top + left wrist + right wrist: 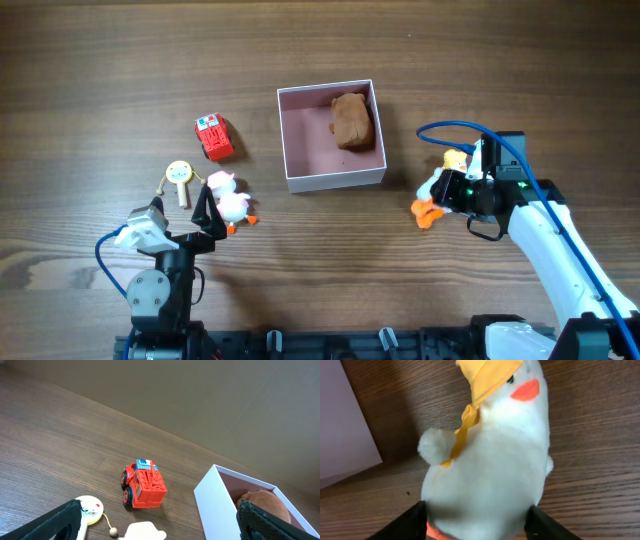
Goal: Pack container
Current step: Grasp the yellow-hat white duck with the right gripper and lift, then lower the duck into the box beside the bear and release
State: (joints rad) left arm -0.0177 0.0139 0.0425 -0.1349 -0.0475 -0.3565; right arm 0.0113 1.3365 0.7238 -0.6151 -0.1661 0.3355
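Note:
The container [336,179] is a square white box with a pale pink inside, at the table's middle. It holds a brown plush toy [352,120]. My right gripper [446,190] is to its right, open around a white plush duck with a yellow hat [441,183] and orange feet. In the right wrist view the duck [490,460] fills the space between my fingers [477,527]. My left gripper [213,218] is open beside a white duck with a pink hat [233,206]. Only that duck's top [145,531] shows between the open fingers [159,512].
A red toy truck [213,137] stands left of the container and also shows in the left wrist view [144,485]. A small yellow rattle drum with a bead on a string [180,175] lies near the left gripper. The container's white wall [212,505] is at the right.

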